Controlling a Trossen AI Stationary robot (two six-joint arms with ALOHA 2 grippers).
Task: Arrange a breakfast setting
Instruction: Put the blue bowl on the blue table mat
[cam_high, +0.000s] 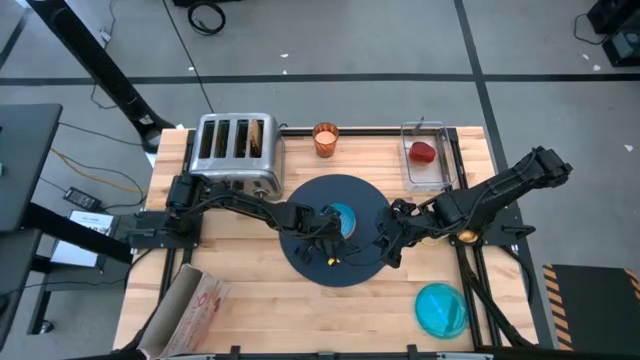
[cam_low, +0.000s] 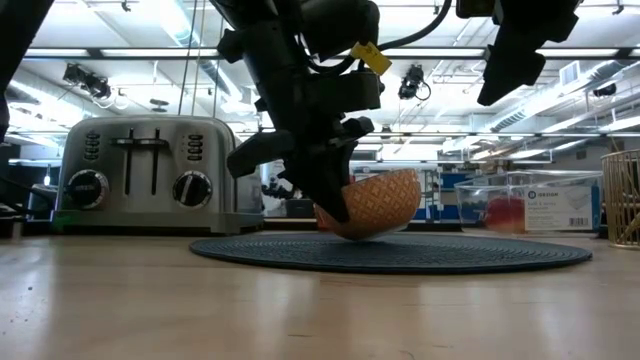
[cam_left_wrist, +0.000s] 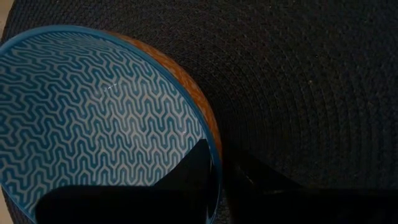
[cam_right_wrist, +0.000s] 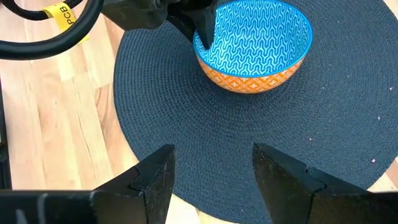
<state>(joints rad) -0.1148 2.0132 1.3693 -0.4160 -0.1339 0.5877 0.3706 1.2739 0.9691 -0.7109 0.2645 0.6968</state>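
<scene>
The small bowl (cam_high: 343, 219), blue-patterned inside and orange outside, sits tilted near the middle of the dark-blue round mat (cam_high: 335, 262). My left gripper (cam_high: 327, 224) is shut on the bowl's rim. My right gripper (cam_right_wrist: 214, 180) is open and empty, over the mat's right part, a little short of the bowl (cam_right_wrist: 255, 43). The orange cup (cam_high: 325, 138) stands at the far edge. The red fruit (cam_high: 423, 152) lies in a clear box. The teal plate (cam_high: 440, 308) lies at the near right. No spoon shows. My left gripper holds the bowl by its rim (cam_left_wrist: 213, 144) on the side toward the table's left, with one finger (cam_left_wrist: 189, 171) inside the bowl and one (cam_left_wrist: 255, 177) outside. The fingers come from above, slanting from the left. The bowl is tilted, its underside (cam_low: 358, 232) on the mat.
A steel toaster (cam_high: 237, 152) stands at the far left, with a brown slice in one slot (cam_high: 258, 136). The clear box (cam_high: 427, 160) stands at the far right. A cardboard box (cam_high: 190, 308) lies at the near left corner. Bare wood lies between the mat and the near edge.
</scene>
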